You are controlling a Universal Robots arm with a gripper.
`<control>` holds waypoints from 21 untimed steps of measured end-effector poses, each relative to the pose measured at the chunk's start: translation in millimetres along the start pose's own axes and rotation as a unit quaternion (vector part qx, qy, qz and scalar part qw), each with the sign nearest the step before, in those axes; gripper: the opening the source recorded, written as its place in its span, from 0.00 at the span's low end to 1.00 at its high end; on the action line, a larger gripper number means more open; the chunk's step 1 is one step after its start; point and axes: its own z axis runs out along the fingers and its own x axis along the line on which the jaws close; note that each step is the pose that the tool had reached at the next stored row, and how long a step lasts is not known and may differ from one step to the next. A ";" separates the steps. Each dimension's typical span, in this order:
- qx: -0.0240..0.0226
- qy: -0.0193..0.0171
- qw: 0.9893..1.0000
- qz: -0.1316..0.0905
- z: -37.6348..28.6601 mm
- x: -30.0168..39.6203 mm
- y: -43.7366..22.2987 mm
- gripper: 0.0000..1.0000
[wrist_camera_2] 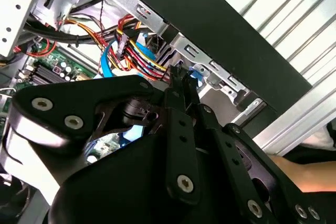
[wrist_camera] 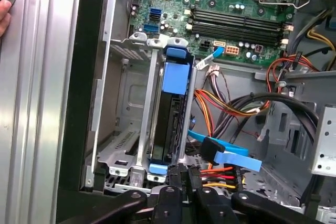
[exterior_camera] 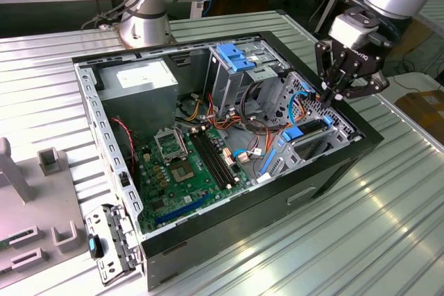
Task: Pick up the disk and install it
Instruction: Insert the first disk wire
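The gripper (wrist_camera: 181, 182) is holding its fingertips, drawn together, above and beside the near end of the disk (wrist_camera: 170, 124), by the small blue tab of its bracket; the disk is already standing on edge in the drive cage (wrist_camera: 137, 129) at the front corner of the computer case (exterior_camera: 229, 230), its blue bracket showing along the top. Judging from this, picking up is finished and seating is nearly done; the blue data cable (wrist_camera: 226, 156) is lying loose beside the cage; beyond, the motherboard (wrist_camera: 231, 3) is sitting exposed.
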 end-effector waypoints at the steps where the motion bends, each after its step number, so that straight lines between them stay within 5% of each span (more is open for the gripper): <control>1: 0.000 0.000 1.000 0.006 0.0 0.0 0.2 0.17; 7: -0.001 0.002 0.999 0.041 2.3 -0.5 6.4 0.17; 12: -0.001 0.002 0.999 0.042 3.7 8.4 10.7 0.17; 15: 0.000 0.002 0.999 0.042 7.7 7.8 20.0 0.17; 21: -0.001 0.002 0.999 0.044 17.2 8.2 21.8 0.17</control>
